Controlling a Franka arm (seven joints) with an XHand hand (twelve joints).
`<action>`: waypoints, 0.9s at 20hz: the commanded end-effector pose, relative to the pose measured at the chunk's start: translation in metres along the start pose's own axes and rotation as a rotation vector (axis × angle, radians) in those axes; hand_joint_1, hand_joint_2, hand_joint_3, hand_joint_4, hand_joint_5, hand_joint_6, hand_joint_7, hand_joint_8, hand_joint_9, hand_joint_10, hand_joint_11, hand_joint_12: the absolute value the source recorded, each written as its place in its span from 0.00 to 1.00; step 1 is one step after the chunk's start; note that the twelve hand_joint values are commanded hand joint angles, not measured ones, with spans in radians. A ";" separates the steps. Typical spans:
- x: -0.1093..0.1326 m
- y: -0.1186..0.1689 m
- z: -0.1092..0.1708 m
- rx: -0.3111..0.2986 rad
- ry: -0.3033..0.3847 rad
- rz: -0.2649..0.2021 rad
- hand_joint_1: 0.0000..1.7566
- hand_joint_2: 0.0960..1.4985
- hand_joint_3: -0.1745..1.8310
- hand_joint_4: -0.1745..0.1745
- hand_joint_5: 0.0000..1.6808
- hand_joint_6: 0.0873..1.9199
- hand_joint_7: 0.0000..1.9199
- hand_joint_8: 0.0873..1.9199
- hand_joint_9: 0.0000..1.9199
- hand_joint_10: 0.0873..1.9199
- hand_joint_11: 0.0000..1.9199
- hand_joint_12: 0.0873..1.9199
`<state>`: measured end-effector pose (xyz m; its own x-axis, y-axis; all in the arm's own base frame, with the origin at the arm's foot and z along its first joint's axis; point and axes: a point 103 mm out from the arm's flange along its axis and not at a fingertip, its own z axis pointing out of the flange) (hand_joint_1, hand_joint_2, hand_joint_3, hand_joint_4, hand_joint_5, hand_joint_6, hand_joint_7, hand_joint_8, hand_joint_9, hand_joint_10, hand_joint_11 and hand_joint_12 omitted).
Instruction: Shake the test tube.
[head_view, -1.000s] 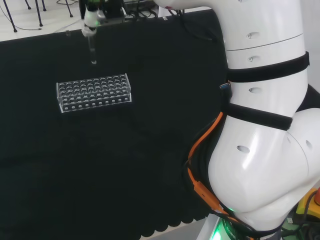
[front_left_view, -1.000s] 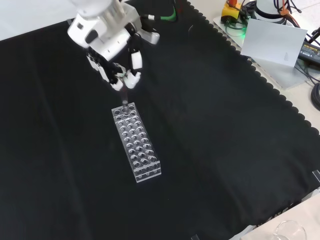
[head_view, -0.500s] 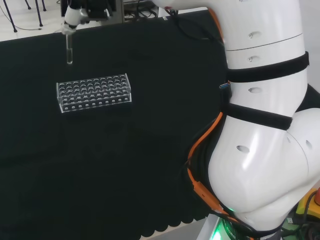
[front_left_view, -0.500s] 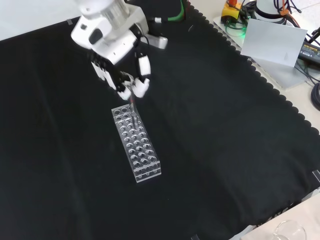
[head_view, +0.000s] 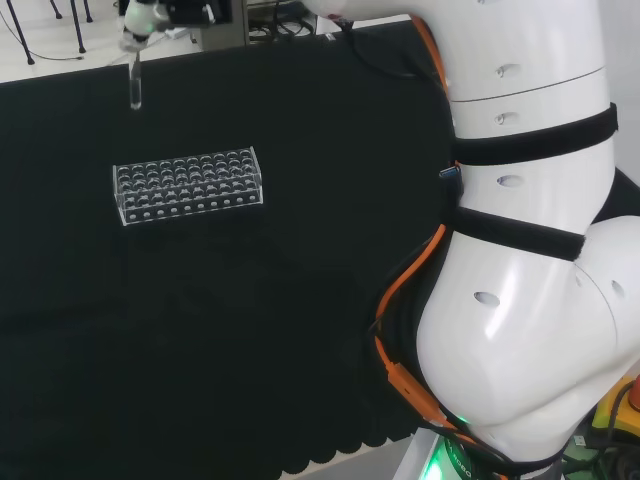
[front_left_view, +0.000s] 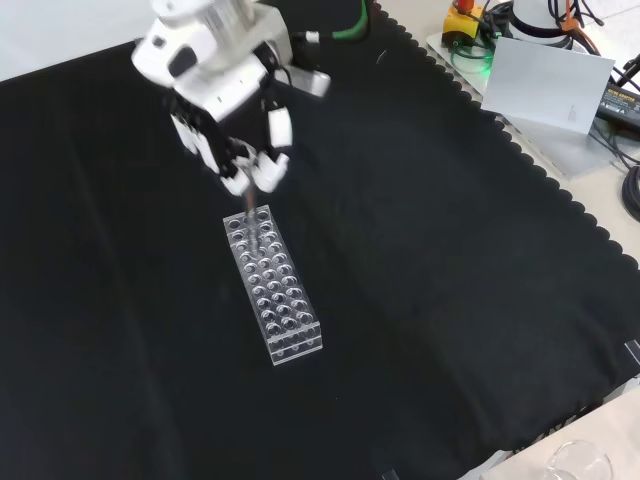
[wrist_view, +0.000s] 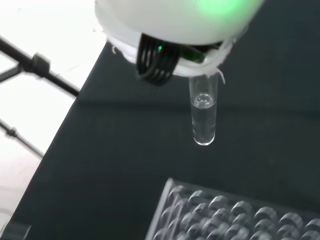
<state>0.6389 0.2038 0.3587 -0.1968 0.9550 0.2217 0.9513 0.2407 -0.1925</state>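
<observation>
step: shaking | my robot hand (front_left_view: 232, 105) pinches the tube (head_view: 135, 90), upper left of head view, lifted clear above the rack (head_view: 189, 184) | tube out; shaking apparently underway, return to rack left

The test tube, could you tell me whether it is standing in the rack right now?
No, the test tube hangs from the hand, clear of the rack.

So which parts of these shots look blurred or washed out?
Front view: the hand is motion-smeared above the sharp rack. Wrist view: green glow on the blurred white casing, washed-out bright floor, test tube fairly crisp. Head view: hand and tube smeared.
</observation>
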 end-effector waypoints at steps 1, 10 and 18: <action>-0.149 -0.058 -0.004 0.008 -0.095 0.353 0.71 0.31 0.47 0.00 0.91 0.07 0.94 0.20 0.84 0.35 0.71 0.49; -0.161 -0.063 -0.018 -0.019 -0.083 0.407 0.71 0.31 0.47 0.00 0.91 0.07 0.94 0.20 0.84 0.35 0.71 0.50; -0.051 -0.009 -0.001 -0.040 0.029 0.158 0.71 0.31 0.47 0.00 0.91 0.07 0.94 0.20 0.84 0.35 0.71 0.50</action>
<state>0.6117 0.0765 0.3423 0.0960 0.9899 0.1043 0.9627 -0.0657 -0.2625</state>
